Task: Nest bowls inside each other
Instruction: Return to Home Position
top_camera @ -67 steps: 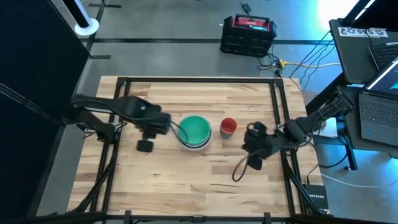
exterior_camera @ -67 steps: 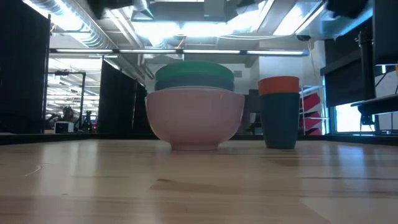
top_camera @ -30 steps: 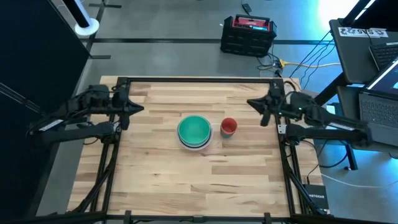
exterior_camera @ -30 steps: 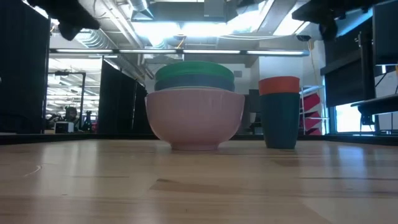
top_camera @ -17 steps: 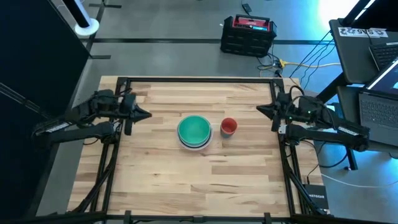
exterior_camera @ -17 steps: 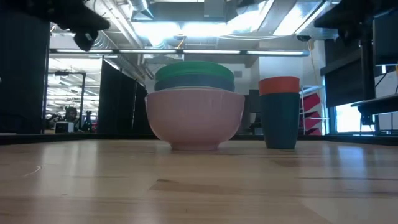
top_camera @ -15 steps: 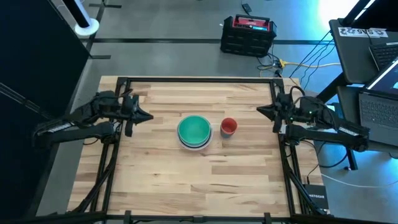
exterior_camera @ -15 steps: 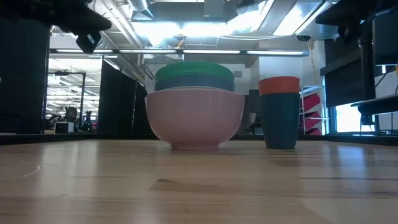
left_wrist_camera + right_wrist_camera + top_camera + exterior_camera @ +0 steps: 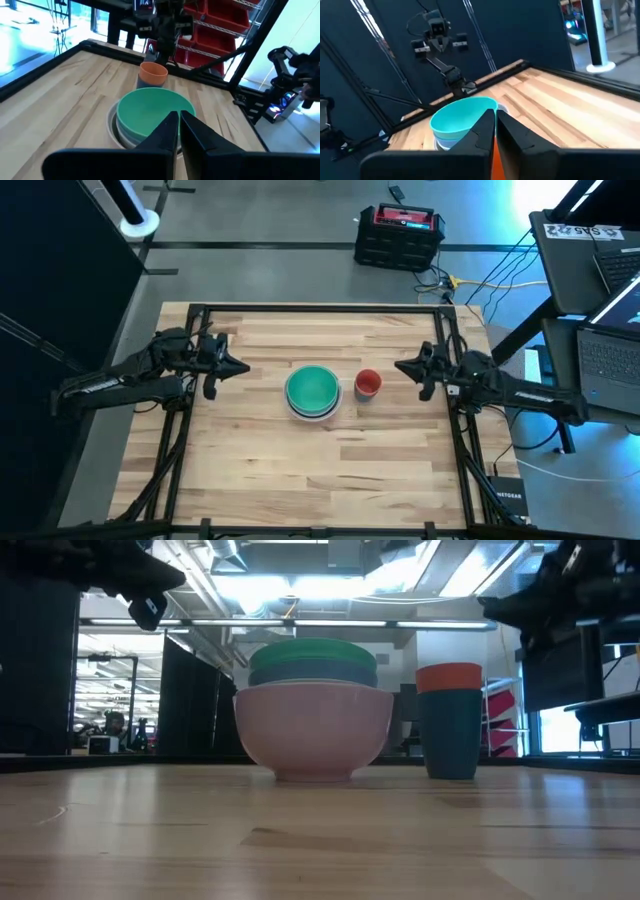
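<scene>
At the table's middle stands a stack of nested bowls (image 9: 312, 392). A green bowl (image 9: 313, 650) sits inside a light blue one (image 9: 313, 673), and both sit inside a large pink bowl (image 9: 313, 730) that rests on its foot. Just right of the stack, a red cup (image 9: 368, 383) sits inside a dark blue one (image 9: 449, 735). My left gripper (image 9: 243, 369) hangs shut above the table, left of the stack and pointing at it (image 9: 178, 116). My right gripper (image 9: 400, 367) hangs shut right of the red cup, pointing at it (image 9: 495, 115).
Black frame rails (image 9: 448, 330) run along the table's left, right and far edges. Bare wood (image 9: 320, 470) stretches from the bowls to the near edge. A black and red crate (image 9: 398, 235) stands on the floor beyond the far edge, and laptops (image 9: 605, 360) sit off to the right.
Both arms have stayed at about the same height with their fingers shut. My left gripper has tipped from a downward slant to nearly level and crept toward the far edge. My right gripper has moved toward the far edge, now pointing at the red cup. The bowls have not moved.
</scene>
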`<state>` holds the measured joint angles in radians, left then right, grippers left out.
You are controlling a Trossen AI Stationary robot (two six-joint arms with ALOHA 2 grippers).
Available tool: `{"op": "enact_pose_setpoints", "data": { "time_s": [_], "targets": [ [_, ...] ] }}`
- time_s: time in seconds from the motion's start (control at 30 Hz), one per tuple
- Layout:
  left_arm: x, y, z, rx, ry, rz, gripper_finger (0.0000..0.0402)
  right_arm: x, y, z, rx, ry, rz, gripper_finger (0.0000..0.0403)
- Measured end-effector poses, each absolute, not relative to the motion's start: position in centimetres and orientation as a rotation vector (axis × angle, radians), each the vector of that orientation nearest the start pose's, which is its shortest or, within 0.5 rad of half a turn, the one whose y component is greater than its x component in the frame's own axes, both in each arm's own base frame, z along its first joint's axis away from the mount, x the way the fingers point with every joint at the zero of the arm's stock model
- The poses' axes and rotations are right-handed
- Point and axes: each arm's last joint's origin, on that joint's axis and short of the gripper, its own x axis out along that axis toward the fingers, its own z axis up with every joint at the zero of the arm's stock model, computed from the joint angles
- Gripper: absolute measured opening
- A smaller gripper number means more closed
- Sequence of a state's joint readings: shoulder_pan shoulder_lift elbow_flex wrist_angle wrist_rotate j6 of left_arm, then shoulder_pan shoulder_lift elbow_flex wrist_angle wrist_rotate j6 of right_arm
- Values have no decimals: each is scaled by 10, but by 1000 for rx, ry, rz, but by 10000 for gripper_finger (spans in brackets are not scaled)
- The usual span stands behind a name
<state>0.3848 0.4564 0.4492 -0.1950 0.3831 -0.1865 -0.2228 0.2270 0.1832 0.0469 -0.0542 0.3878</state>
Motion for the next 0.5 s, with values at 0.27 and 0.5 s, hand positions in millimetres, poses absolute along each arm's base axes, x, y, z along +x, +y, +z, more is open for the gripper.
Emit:
{"op": "enact_pose_setpoints", "data": {
  "time_s": [0.27,0.5],
  "targets": [
    [117,36,261,-273,173,18,0,109,-23,181,353,-93,-146,1],
    [117,36,261,-302,167,20,0,109,-23,176,274,-102,-145,1]
  ]
}}
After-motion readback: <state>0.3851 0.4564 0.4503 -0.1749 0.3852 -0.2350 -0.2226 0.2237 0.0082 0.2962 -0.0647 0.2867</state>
